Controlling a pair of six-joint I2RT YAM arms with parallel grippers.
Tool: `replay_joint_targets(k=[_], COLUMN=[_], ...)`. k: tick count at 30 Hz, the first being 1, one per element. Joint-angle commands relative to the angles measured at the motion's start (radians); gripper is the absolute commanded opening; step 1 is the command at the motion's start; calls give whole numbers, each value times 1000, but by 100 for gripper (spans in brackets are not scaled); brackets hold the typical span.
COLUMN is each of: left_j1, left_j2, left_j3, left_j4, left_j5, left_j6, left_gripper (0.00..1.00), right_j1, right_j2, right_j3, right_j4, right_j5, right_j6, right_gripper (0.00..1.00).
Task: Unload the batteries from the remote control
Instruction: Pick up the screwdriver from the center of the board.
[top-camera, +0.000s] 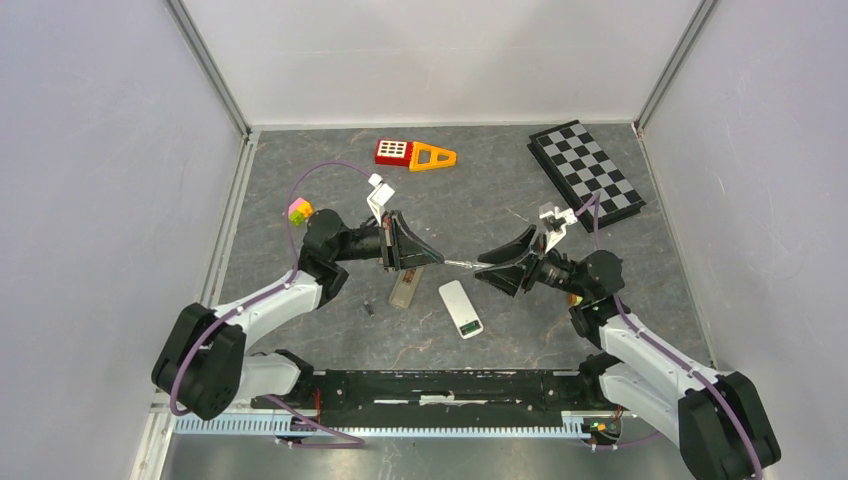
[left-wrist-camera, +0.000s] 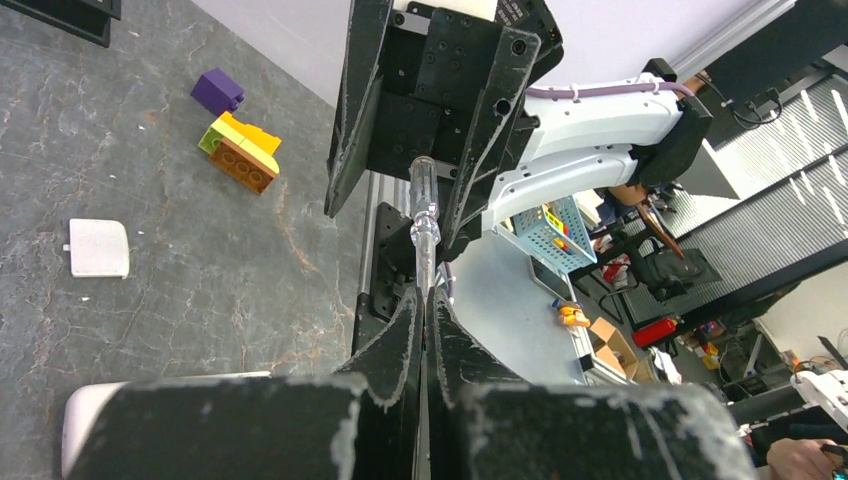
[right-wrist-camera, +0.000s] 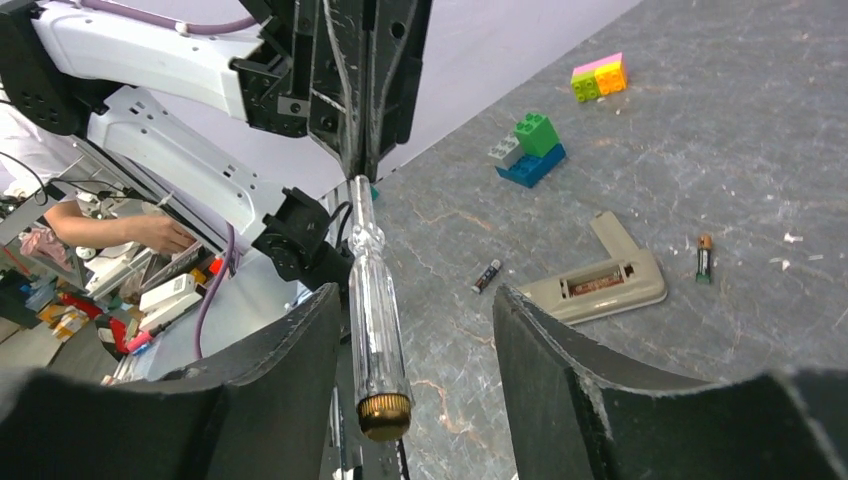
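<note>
Left claw (left-wrist-camera: 425, 300) grips a clear-handled screwdriver (right-wrist-camera: 375, 310); right claw (right-wrist-camera: 415, 298) gapes.

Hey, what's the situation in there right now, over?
Status: left gripper shut on screwdriver tip; right gripper open, flanking its handle. Two batteries loose beside opened remote. No obstruction seen.

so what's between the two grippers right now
A clear-handled screwdriver bridges them: left gripper shut on its thin end, handle inside the open right gripper. Clearest in the top view.
</note>
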Motion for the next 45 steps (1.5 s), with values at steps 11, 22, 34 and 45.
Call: replay_joint_targets(k=[11, 22, 34, 45], left_j1=[3, 2, 2, 2], left_j2=[20, 21, 18, 22], left_j3=[17, 8, 11, 13], left_j4=[88, 69, 49, -37], left_j5=[30, 34, 39, -3], left_j6=[-55, -40, -30, 27], left_gripper=[2, 2, 2, 21], right_j1=[16, 21, 22, 20], right_j2=[22, 12, 22, 7], right_j3=[74, 69, 79, 75], right_j4=[110, 108, 110, 91], right_j5=[-41, -33, -31, -25], right_j6=[31, 28, 40, 30], right_gripper=[40, 0, 39, 0])
